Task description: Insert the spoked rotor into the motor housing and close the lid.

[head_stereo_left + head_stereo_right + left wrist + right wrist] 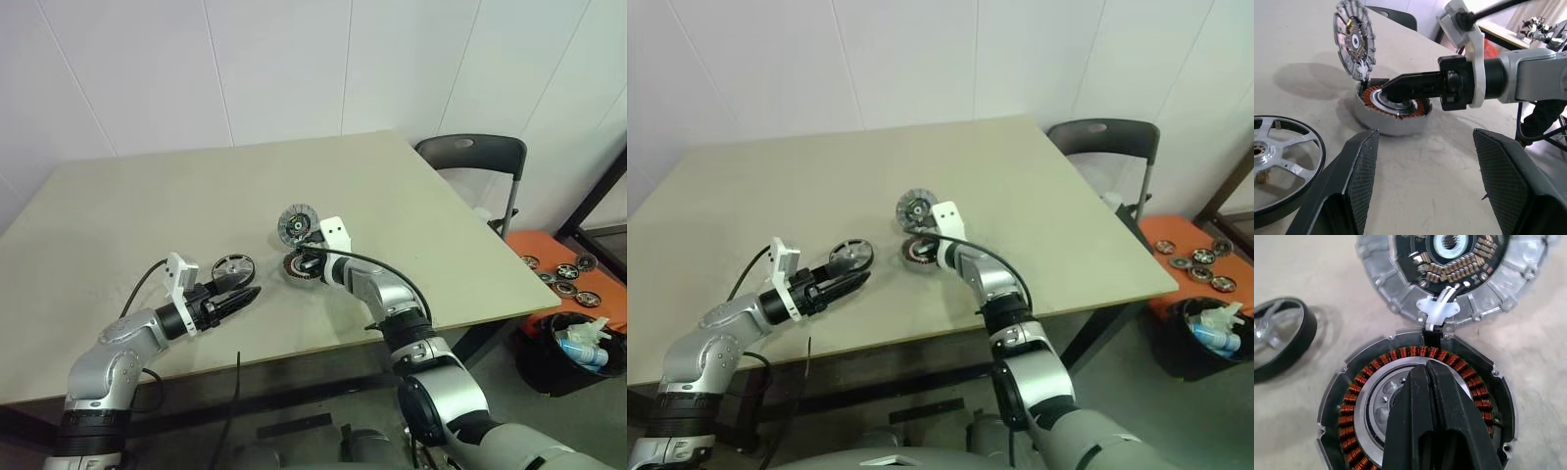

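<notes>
Hidden and cropped parts

The closed right gripper [1427, 369] covers the motor housing [1352, 387] hub; beyond its fingertips, the lid [1400, 289] is cut off.

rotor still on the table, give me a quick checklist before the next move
1. Lid open and standing clear of the housing: ok.
2. Housing cavity free for the rotor: not ok, the shut right gripper has its tips down in the centre.
3. Rotor lying flat on the table, apart from the housing: ok.
4. Left gripper open, nothing between its fingers: ok.
5. Left gripper lined up on the rotor: not ok, it points past it toward the housing.
</notes>
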### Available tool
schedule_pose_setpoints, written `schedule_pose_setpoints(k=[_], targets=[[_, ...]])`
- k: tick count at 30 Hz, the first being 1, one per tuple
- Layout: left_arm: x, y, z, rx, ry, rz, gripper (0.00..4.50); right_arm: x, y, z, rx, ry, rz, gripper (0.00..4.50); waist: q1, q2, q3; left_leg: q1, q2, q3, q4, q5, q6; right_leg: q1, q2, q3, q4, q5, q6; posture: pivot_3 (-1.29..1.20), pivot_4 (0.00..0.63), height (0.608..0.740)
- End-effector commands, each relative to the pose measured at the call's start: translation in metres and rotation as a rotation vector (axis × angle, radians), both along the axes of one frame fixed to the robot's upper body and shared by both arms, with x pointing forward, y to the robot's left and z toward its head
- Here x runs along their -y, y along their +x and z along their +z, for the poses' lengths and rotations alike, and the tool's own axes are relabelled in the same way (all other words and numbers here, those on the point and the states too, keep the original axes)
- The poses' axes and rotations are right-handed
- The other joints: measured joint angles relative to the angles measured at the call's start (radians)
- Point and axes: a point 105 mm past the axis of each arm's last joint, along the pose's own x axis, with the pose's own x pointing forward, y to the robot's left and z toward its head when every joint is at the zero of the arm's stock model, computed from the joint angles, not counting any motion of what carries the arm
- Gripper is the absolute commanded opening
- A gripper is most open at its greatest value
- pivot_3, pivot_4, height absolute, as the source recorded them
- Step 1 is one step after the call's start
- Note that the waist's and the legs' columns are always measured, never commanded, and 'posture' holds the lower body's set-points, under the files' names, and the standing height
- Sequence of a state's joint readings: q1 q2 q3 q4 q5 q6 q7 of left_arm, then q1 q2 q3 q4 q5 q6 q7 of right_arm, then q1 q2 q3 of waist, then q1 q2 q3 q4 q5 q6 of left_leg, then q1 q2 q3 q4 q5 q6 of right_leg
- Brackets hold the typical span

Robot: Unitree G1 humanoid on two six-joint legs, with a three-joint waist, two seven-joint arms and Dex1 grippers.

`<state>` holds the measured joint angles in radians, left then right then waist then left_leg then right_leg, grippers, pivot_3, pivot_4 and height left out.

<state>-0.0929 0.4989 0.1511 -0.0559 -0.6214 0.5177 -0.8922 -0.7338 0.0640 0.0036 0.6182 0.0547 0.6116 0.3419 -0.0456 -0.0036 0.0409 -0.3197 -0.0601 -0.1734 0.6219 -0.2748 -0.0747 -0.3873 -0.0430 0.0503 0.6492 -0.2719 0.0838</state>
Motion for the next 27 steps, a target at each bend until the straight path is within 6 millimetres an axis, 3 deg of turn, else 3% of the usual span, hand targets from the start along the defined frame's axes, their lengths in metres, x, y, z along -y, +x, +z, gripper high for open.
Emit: schedule_pose_setpoints(k=[1, 9, 11, 15, 17, 19, 22, 27], targets=[[-0.004, 0.006, 0.015, 0.059, 0.001, 0.001, 3.25, 0.017, -0.01, -0.037, -0.124, -0.085, -0.066, 0.02, 0.0, 0.001, 0.0, 0.0, 0.0, 0.0, 0.0, 0.0, 0.0, 0.0, 0.0, 0.0, 0.0, 0.0, 0.0, 0.0, 0.0, 0.74], [-0.005, 0.008, 0.017, 0.062, 0.002, 0.007, 3.25, 0.009, -0.014, -0.038, -0.124, -0.066, -0.054, 0.02, -0.002, 0.001, 0.0, 0.001, 0.0, 0.001, 0.001, 0.0, 0.0, -0.001, -0.001, -0.001, -0.001, 0.0, 0.0, 0.0, 0.0, 0.74], [-0.006, 0.008, 0.017, 0.062, 0.003, 0.008, 3.25, 0.0, -0.008, -0.02, -0.069, 0.047, -0.059, 0.02, -0.003, 0.001, 0.0, 0.001, 0.001, 0.001, 0.0, 0.0, 0.0, -0.001, -0.001, 0.0, -0.001, 0.0, 0.0, 0.0, 0.0, 0.74], [-0.007, 0.008, 0.017, 0.063, 0.003, 0.011, 3.25, -0.033, -0.005, 0.058, 0.089, 0.48, 0.062, 0.02, -0.003, 0.002, 0.004, -0.004, 0.002, 0.001, 0.0, 0.0, 0.0, -0.004, 0.0, 0.0, -0.001, 0.0, 0.0, 0.0, 0.0, 0.74], [-0.007, 0.008, 0.018, 0.065, 0.003, 0.01, 3.25, -0.036, -0.009, 0.086, 0.123, 0.632, 0.12, 0.02, -0.003, 0.007, 0.008, -0.011, 0.002, 0.001, -0.001, 0.0, 0.0, -0.011, 0.0, 0.0, -0.001, 0.001, 0.001, 0.0, 0.0, 0.74], [-0.007, 0.008, 0.018, 0.066, 0.003, 0.013, 3.25, -0.035, -0.01, 0.1, 0.125, 0.715, 0.153, 0.02, -0.001, 0.007, 0.008, -0.021, 0.002, 0.001, -0.001, 0.0, 0.0, -0.022, 0.0, 0.0, 0.0, 0.006, 0.0, 0.0, 0.0, 0.74], [-0.008, 0.007, 0.019, 0.069, 0.003, 0.017, 3.25, -0.034, -0.01, 0.101, 0.128, 0.713, 0.171, 0.02, -0.001, 0.007, 0.008, -0.021, 0.002, 0.001, -0.009, 0.0, 0.0, -0.024, -0.001, 0.0, -0.003, 0.006, 0.0, 0.0, 0.0, 0.74], [-0.009, 0.006, 0.02, 0.07, 0.002, 0.023, 3.25, -0.036, -0.01, 0.075, 0.148, 0.521, 0.16, 0.02, -0.001, 0.007, 0.008, -0.024, 0.002, 0.002, -0.011, -0.001, 0.001, -0.029, -0.001, 0.001, -0.003, 0.006, 0.0, 0.0, 0.0, 0.74]])
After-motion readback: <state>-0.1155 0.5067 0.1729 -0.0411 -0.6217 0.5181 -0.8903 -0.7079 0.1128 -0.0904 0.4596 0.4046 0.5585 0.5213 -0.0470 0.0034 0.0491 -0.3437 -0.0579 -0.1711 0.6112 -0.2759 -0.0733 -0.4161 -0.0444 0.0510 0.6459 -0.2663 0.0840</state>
